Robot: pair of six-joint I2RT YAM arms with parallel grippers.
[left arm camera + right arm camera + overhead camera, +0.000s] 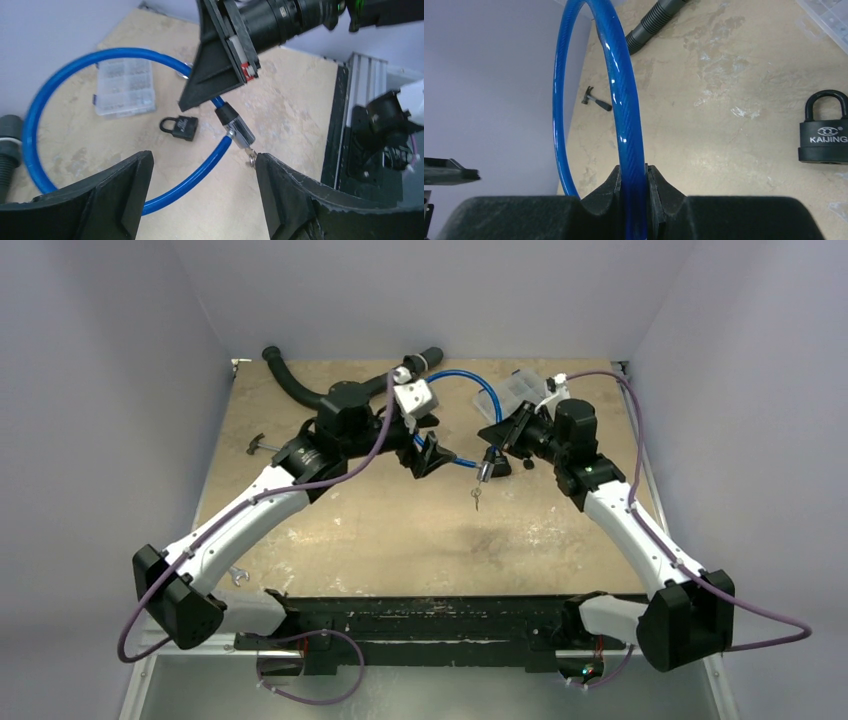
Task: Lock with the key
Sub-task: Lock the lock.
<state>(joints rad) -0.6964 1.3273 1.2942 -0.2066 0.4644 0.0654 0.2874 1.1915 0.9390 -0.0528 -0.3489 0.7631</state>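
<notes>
my right claw (633,182) clamps the blue cable lock (624,100) centre frame; my left claw (202,162), spread apart, should close squarely on what looks like the key (251,159) under its barrel (237,131), then twist gently.

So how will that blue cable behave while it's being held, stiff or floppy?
Probably springy rather than limp: the blue cable holds a raised loop from the right end effector clamped on it. Its glossy sheath may slip in the grip. The metal lock head likely weighs that end down.
</notes>
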